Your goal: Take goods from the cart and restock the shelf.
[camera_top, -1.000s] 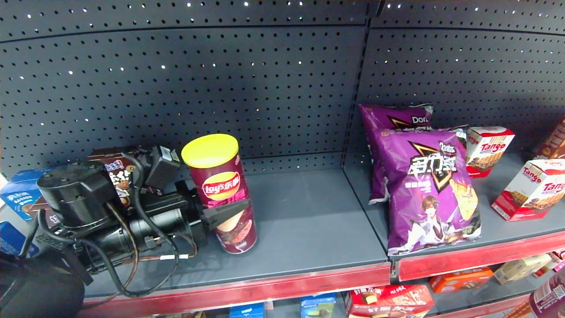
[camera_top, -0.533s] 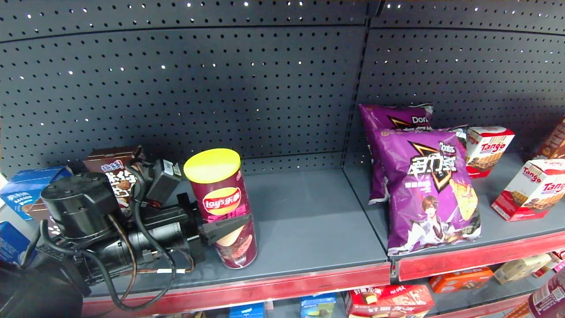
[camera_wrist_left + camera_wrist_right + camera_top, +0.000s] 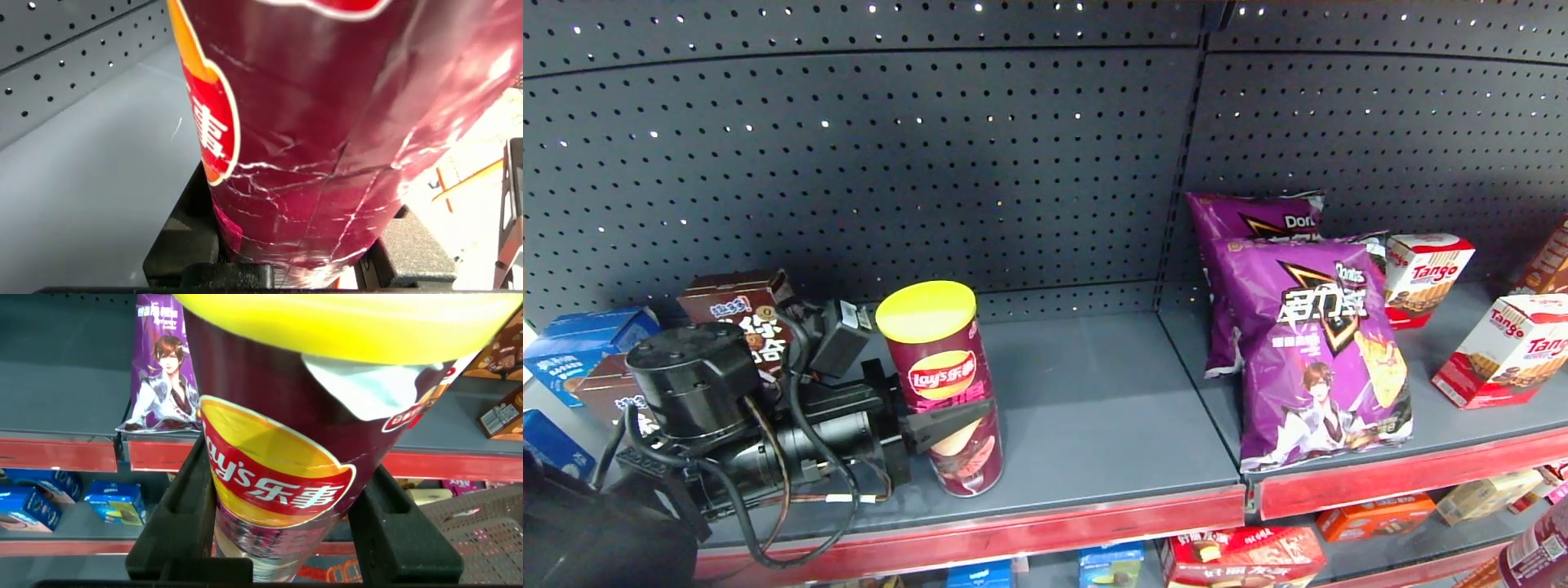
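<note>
A maroon chips can point(image 3: 941, 384) with a yellow lid stands upright on the grey shelf point(image 3: 1094, 408), near its front edge at the left. My left gripper point(image 3: 956, 415) comes in from the left and is shut on the can's lower half. In the left wrist view the can point(image 3: 327, 139) sits between the black fingers point(image 3: 192, 245). My right gripper point(image 3: 286, 539) is shut on a second maroon chips can point(image 3: 278, 474) with a yellow lid, held in front of the lower shelves. That can's end point(image 3: 1539, 547) shows at the head view's bottom right corner.
Two purple chip bags point(image 3: 1307, 351) lean at the shelf divider, with red-and-white wafer boxes point(image 3: 1507, 351) to their right. A brown cookie box point(image 3: 739, 310) and blue boxes point(image 3: 576, 347) sit behind my left arm. Bare shelf lies between can and bags. The cart's mesh point(image 3: 482, 539) is below.
My left gripper has lowered the chips can onto the shelf and shifted it slightly to the right. The goods on the shelf have not moved.
</note>
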`<state>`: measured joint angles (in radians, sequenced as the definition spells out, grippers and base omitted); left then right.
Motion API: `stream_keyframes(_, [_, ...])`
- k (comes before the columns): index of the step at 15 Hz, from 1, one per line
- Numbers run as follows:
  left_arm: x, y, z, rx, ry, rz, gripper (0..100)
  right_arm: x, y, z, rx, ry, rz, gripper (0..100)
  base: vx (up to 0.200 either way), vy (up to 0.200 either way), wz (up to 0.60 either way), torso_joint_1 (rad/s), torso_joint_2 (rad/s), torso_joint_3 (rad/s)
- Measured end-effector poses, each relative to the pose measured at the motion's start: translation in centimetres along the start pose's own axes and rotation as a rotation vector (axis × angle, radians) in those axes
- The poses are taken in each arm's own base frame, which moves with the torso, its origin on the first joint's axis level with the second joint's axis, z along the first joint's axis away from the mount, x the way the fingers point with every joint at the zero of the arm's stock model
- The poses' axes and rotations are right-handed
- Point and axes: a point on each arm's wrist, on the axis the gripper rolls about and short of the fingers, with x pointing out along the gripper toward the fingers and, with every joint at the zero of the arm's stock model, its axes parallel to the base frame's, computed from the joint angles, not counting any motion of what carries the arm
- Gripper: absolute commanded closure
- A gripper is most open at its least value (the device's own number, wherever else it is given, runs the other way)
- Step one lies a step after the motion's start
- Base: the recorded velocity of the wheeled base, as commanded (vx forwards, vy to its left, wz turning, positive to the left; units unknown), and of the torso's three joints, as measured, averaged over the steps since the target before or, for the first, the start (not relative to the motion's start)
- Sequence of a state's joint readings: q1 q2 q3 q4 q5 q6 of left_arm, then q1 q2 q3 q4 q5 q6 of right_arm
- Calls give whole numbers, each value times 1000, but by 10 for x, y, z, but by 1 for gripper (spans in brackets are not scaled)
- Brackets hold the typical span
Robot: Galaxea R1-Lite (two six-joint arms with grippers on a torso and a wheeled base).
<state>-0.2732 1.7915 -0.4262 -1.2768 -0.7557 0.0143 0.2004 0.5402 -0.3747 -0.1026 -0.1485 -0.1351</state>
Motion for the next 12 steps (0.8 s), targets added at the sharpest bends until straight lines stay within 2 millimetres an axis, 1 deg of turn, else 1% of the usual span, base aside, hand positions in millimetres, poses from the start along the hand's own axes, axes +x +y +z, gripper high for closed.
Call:
stream_keyframes(1, [1,1,-1,7,-8,1,0,0,0,-1,0,2,-1,100,0,0,0,0,0,0])
stream_keyframes(7, [4,4,-9,-3,2,1,0,0,0,-1,0,2,1,100,0,0,0,0,0,0])
stream_keyframes(12, [-1,1,-9,-4,5,9,0,0,0,-1,1,2,0,100,0,0,0,0,0,0])
